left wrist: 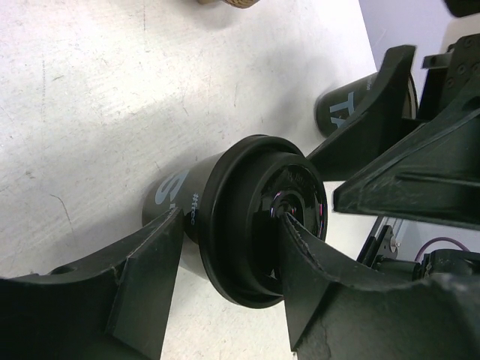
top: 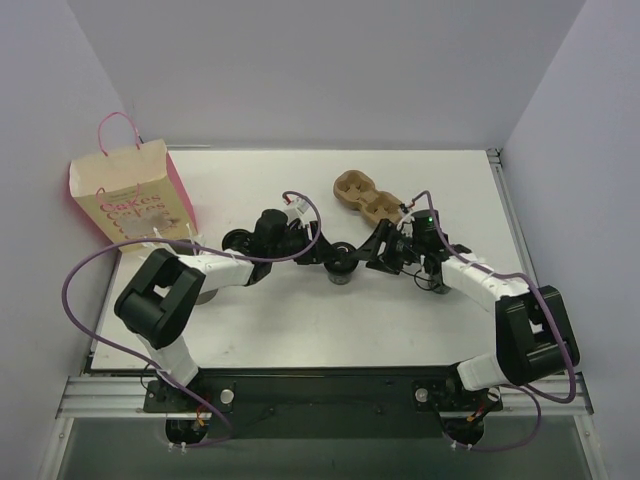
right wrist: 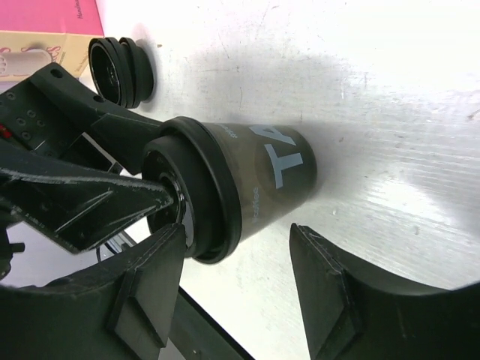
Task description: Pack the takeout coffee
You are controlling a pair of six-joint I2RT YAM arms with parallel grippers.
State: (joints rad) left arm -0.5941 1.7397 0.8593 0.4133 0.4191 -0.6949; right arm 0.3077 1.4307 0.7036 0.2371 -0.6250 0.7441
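As I judge it, the packing has hardly begun. The takeout coffee cup [left wrist: 232, 202], with its black lid on, stands upright about in the middle of the table [top: 300, 330]. The cardboard cup carrier [top: 365, 197] lies empty farther back, a little right of the middle. The paper bag [top: 130, 195] stands at the far left corner, well apart from the cup. Its inside is not visible from above, so I cannot say if its mouth is open.

Both arms meet at this one cup. The left gripper [left wrist: 232, 225] has its jaws spread on both sides of it. One finger is beside the paper wall and the other crosses in front of the lid. Whether they press the cup or only stand around it, I cannot tell. The right gripper [right wrist: 237, 229] is released. Its jaws stand apart with the cup between them, and a clear gap shows at one finger.

A second lidded cup [left wrist: 349, 105] stands just beyond the right gripper. A stack of loose black lids lies near the bag. Both are on the table too.

Nearly everything is left to do. One gripper must keep a firm hold, carry the cup to the left as far as the bag, and lower it in upright, so that the lid does not come off.
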